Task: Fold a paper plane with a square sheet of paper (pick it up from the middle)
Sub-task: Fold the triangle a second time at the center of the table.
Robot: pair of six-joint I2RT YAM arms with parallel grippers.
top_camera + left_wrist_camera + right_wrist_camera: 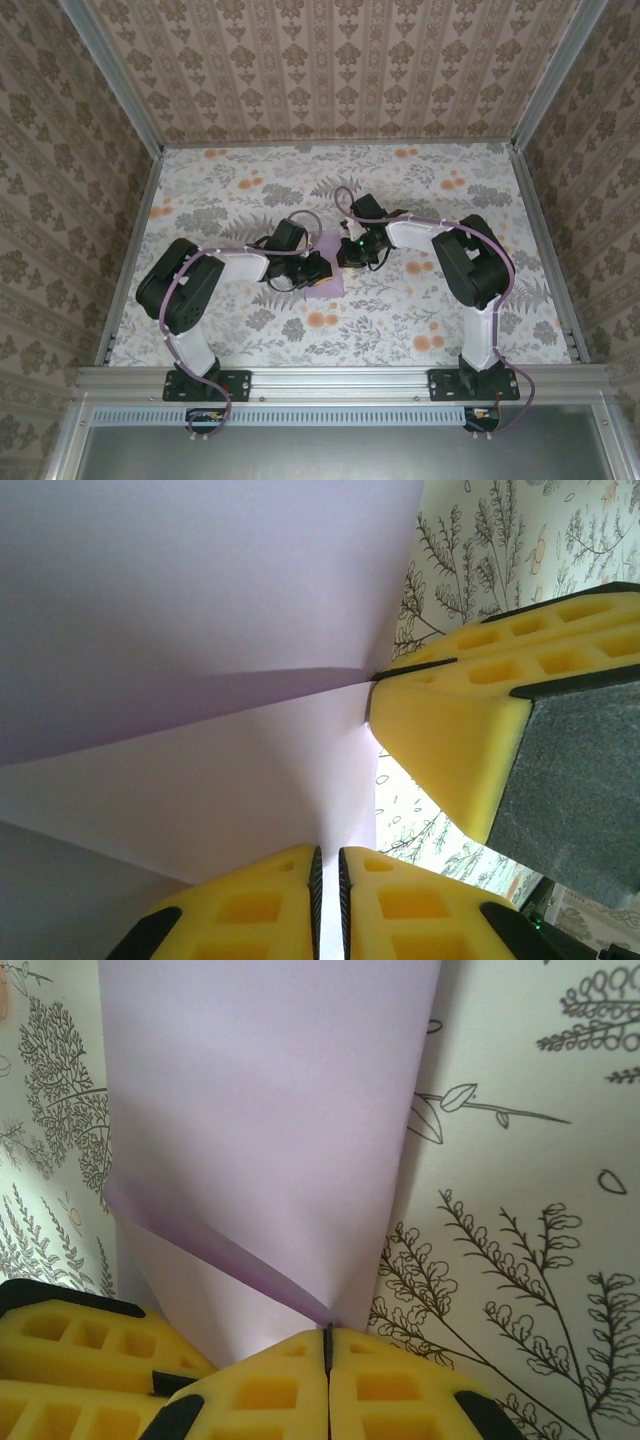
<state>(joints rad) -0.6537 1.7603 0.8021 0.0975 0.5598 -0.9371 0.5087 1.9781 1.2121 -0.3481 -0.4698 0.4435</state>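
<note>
The square sheet of paper [326, 287] is lilac and sits at the table's middle, held by my right gripper. In the left wrist view the sheet [200, 600] rises in a bent fold, and its lower edge runs into the narrow slit of my left gripper [327, 852], which is slightly open. My right gripper [328, 1332] is shut on a folded corner of the paper [270, 1110], which curls up away from the cloth. The right gripper's yellow finger [450, 740] pinches the crease's end beside the left one. From above, the left gripper [318, 268] and right gripper [352, 252] almost touch.
A floral tablecloth [400, 320] covers the table. Patterned walls stand on three sides, with metal posts [110, 75] at the back corners and a rail [340, 378] along the near edge. Both arms' elbows spread outward to left and right.
</note>
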